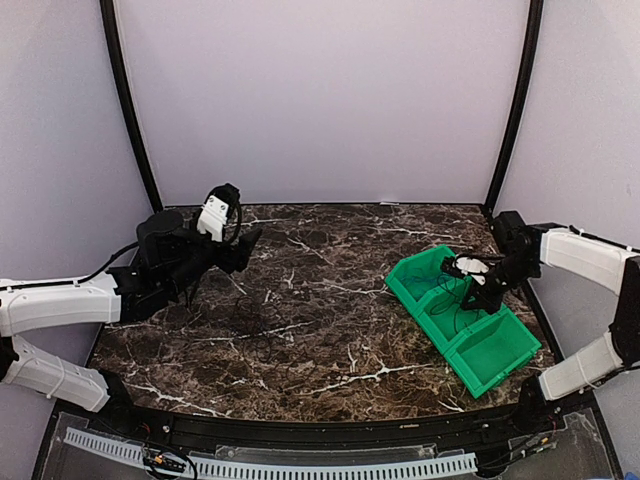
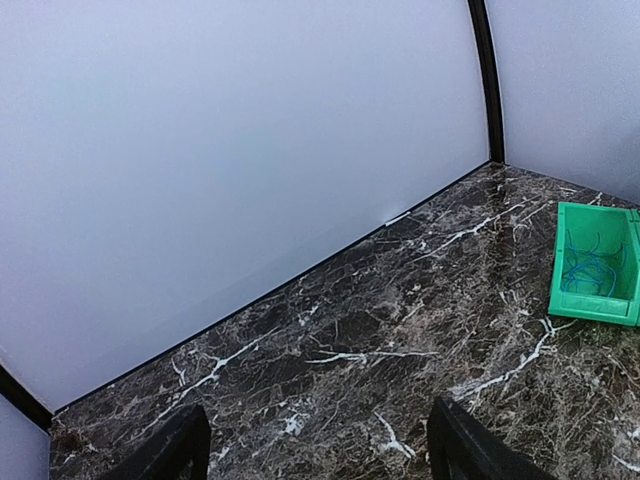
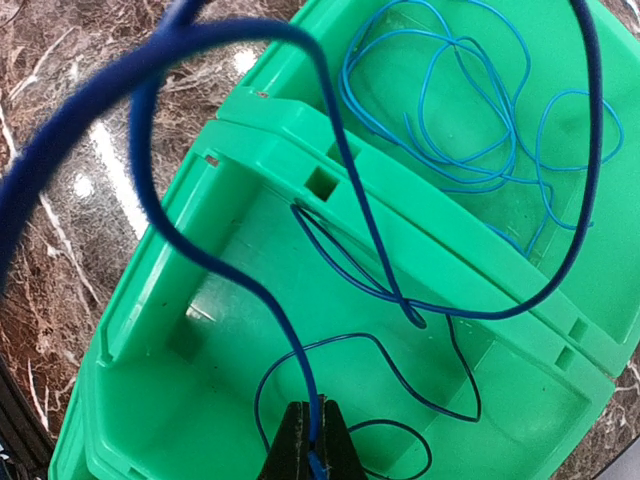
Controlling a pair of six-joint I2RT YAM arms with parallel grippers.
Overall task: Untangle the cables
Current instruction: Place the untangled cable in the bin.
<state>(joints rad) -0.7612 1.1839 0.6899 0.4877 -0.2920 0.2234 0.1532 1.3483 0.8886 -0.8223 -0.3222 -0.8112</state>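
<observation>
My right gripper (image 3: 312,440) hangs over the middle green bin (image 3: 280,130), shut on a dark blue cable (image 3: 291,341). That cable rises from the jaws in a wide loop close to the camera, and its thinner strands coil on the bin floor. A light blue cable (image 3: 470,178) lies loosely coiled in the neighbouring bin at the upper right. From above, the right gripper (image 1: 482,295) is over the row of bins (image 1: 400,280). My left gripper (image 1: 250,243) hovers at the table's back left, open and empty (image 2: 320,455). Its view shows the light blue cable (image 2: 590,268) far right.
Three joined green bins run diagonally across the right side of the dark marble table (image 1: 300,330). Pale walls close the back and sides, with black corner posts (image 1: 130,110). The end bin (image 2: 590,310) stands far from the left gripper.
</observation>
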